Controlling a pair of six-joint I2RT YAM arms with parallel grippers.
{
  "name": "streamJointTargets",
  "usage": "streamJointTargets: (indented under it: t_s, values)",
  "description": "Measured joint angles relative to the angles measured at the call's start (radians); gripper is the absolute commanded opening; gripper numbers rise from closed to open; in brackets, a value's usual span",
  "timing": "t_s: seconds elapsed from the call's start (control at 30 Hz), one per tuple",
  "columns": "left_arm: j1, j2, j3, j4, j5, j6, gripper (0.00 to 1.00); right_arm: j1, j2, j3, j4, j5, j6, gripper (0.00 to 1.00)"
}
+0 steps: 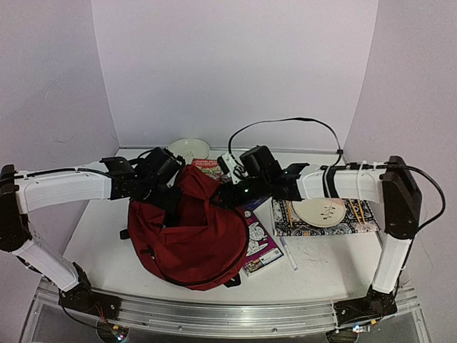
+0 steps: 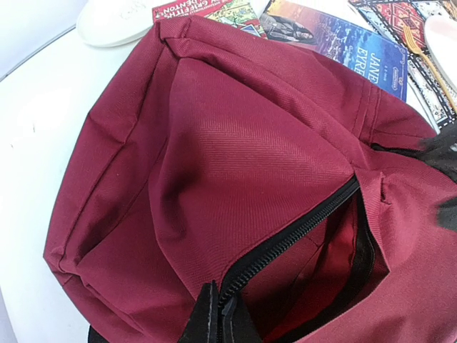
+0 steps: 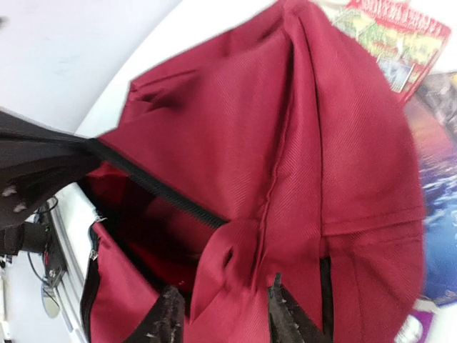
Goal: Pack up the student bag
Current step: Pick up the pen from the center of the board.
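**Student bag slumped at centre-left, mouth held open by the left arm**

Student bag [image 1: 193, 236]: dark red fabric, lying on the white tabletop [image 1: 107, 236] at centre-left of the top view. The long axis runs from the upper centre of the frame down toward the lower edge, leaning slightly right. The upper end is pulled up into a peak between the two arms. The lower end sags in a rounded heap.

Black zip [image 2: 300, 229] is undone. The mouth gapes at lower right of the left wrist view. The inside shows only dark red cloth in shadow, and no contents can be made out.

Left pincer [image 2: 220, 321]: fingers pressed together on the zip edge at the bottom of its frame.

Right pincer [image 3: 227, 314]: its two fingers are open over the bag fabric, holding nothing. The fingertips are in view above the lower frame edge.

Around the bag:
- Red-covered book [image 1: 208, 166] is partly hidden behind the peak.
- Blue book [image 2: 343, 43] lies just beside it, its title reading "Jane Eyre".
- Purple magazine [image 1: 260, 243] pokes out from under the bag's right side.
- White pen [image 1: 288, 254] lies beside the magazine.
- White dish [image 1: 189, 148] sits at the upper centre.
- Patterned mat [image 1: 357, 227] at right carries a plate [image 1: 319, 212]. The thin items beside the plate are too small to name.
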Motion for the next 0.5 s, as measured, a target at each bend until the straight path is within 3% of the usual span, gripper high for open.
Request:
streamJointTargets:
  t_s: [0.27, 0.5]
  values:
    - [0.001, 0.006, 0.029, -0.039, 0.000, 0.000, 0.00, -0.016, -0.209, -0.079, -0.162, 0.095, -0.002, 0.43]
    - [0.001, 0.018, 0.038, -0.048, 0.000, 0.000, 0.00, -0.067, -0.279, -0.238, -0.354, 0.179, 0.026, 0.43]
